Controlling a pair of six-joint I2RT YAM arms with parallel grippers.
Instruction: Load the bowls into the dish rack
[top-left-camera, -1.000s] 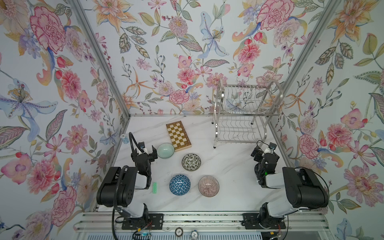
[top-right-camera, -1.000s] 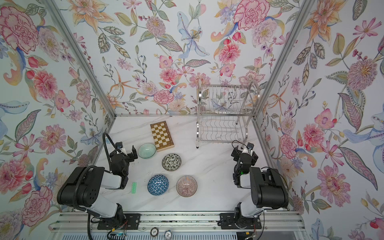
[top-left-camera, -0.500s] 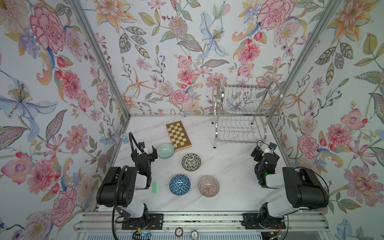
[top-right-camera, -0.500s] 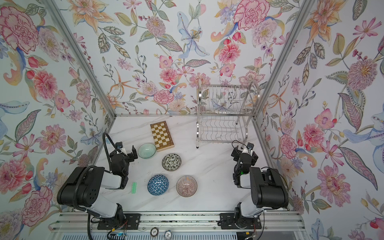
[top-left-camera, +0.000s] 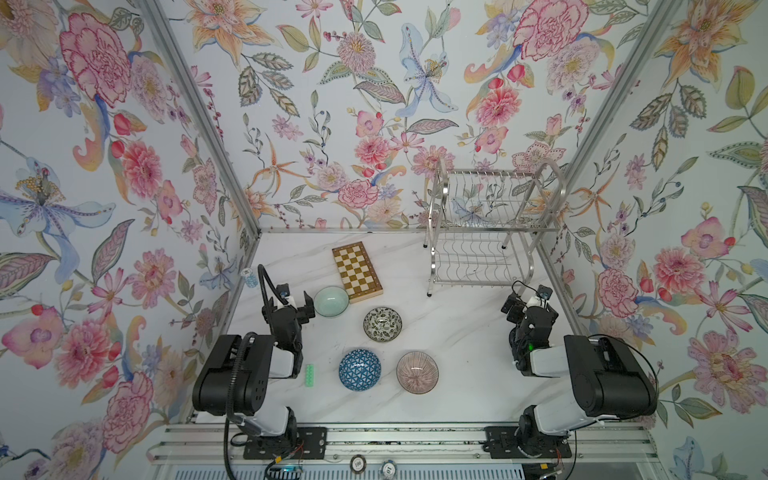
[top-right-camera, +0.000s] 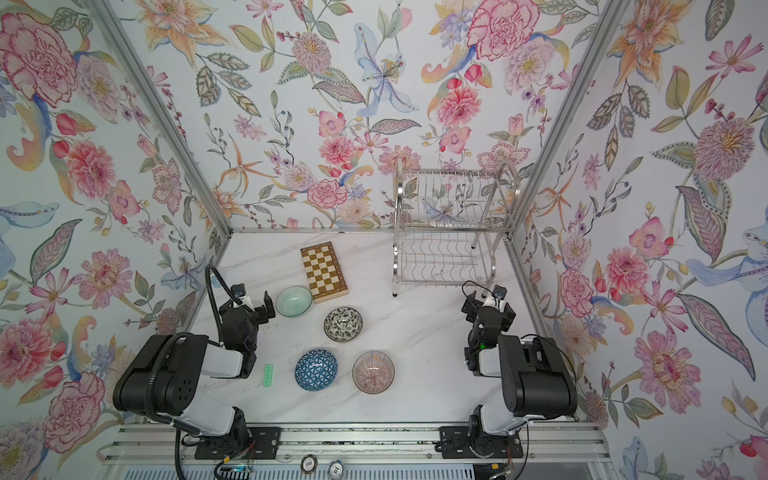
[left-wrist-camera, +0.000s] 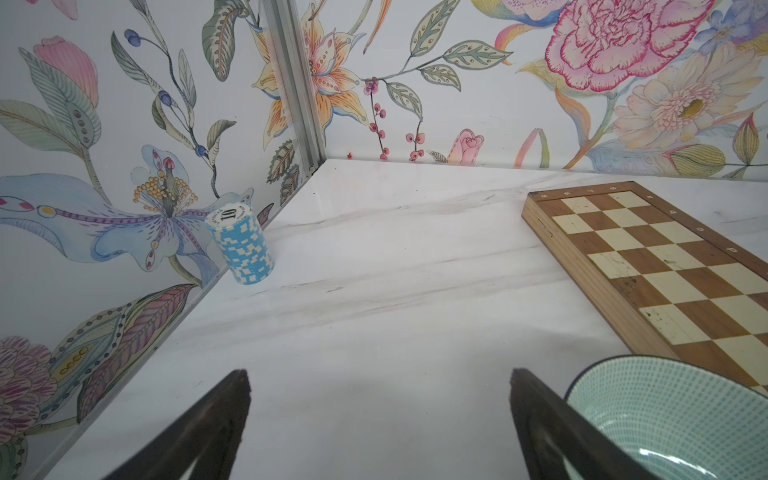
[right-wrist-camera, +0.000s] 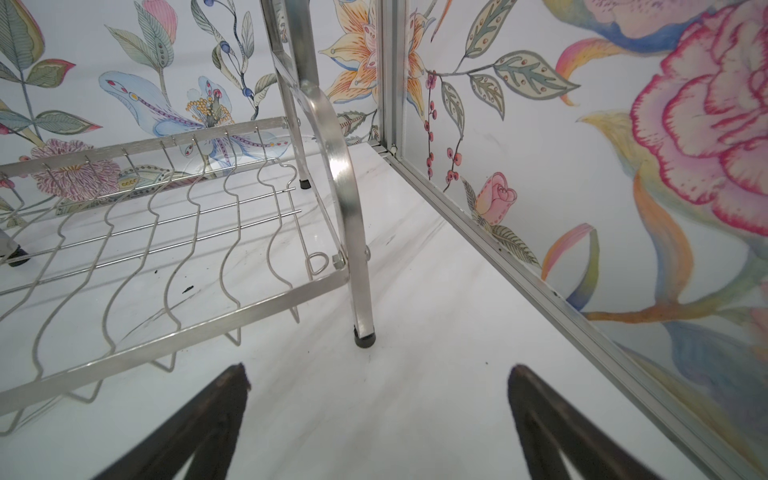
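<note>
The mint bowl (top-left-camera: 331, 301) sits just beside the spread left pincer (top-left-camera: 288, 306), ungripped.

Shiny steel dish rack (top-left-camera: 486, 232) — glossy ceramic bowls (top-left-camera: 331, 301)

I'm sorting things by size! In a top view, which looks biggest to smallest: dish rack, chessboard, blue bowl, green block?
Largest first:
1. dish rack
2. chessboard
3. blue bowl
4. green block
No two look alike in size.

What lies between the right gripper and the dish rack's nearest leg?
Nothing: only bare marble tabletop separates the open right gripper from the dish rack, as the right wrist view shows.
</note>
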